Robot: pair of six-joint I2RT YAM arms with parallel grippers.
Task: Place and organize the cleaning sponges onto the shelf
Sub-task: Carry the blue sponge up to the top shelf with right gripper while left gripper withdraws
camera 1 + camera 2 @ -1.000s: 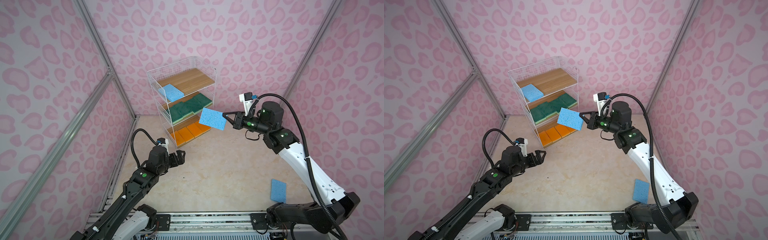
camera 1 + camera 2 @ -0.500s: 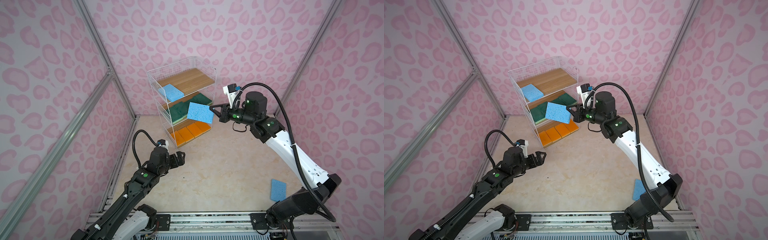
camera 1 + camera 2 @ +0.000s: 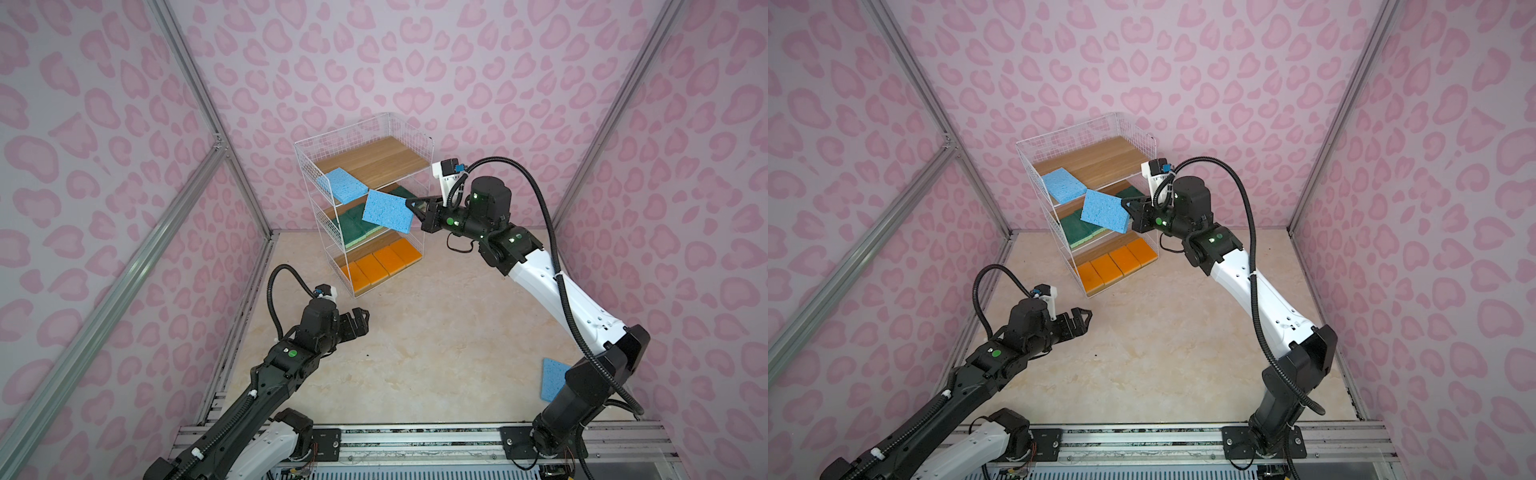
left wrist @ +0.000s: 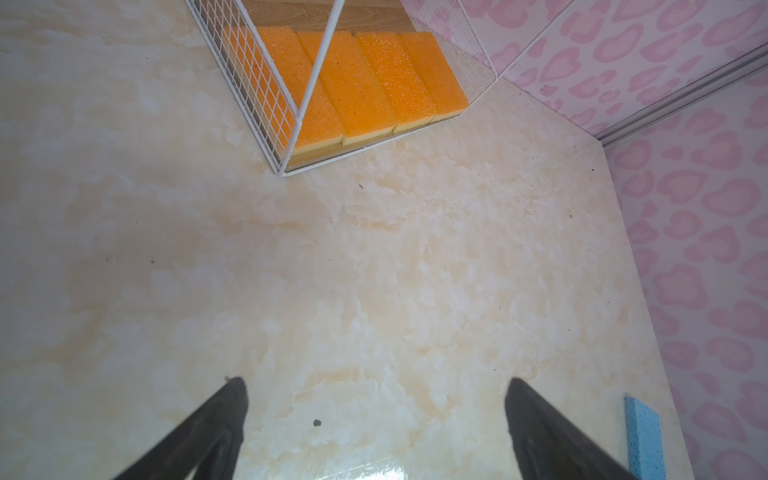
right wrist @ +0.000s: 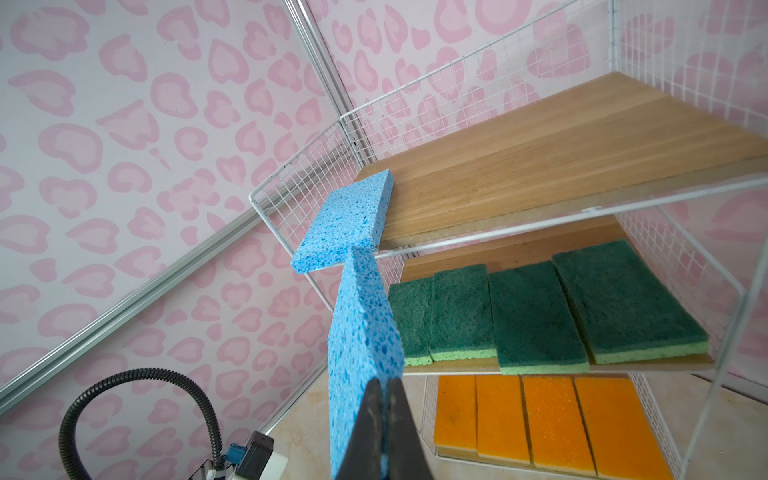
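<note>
Right gripper (image 3: 409,203) is clenched on one short edge of a light blue sponge (image 3: 386,211), held in the air at frame centre in both top views, just in front of the shelf (image 3: 386,160), about level with the gap between the top and middle tiers. In the right wrist view this sponge (image 5: 361,332) is seen edge-on, pinched between the closed fingers.

Second blue sponge (image 3: 341,190) lies on the top board at its front left corner, overhanging the front edge. The carried sponge overlaps it in the top views – contact cannot be told.

Middle tier holds four dark green sponges (image 5: 532,316) in a row. Bottom tier holds four orange sponges (image 3: 380,264) side by side.

Third blue sponge (image 3: 552,378) lies flat on the table (image 3: 436,353) at lower right, partly hidden by the right arm.

Left gripper (image 3: 359,320) sits lower left of centre – jaws spread wide, nothing between them, over bare table, well apart from the shelf.
</note>
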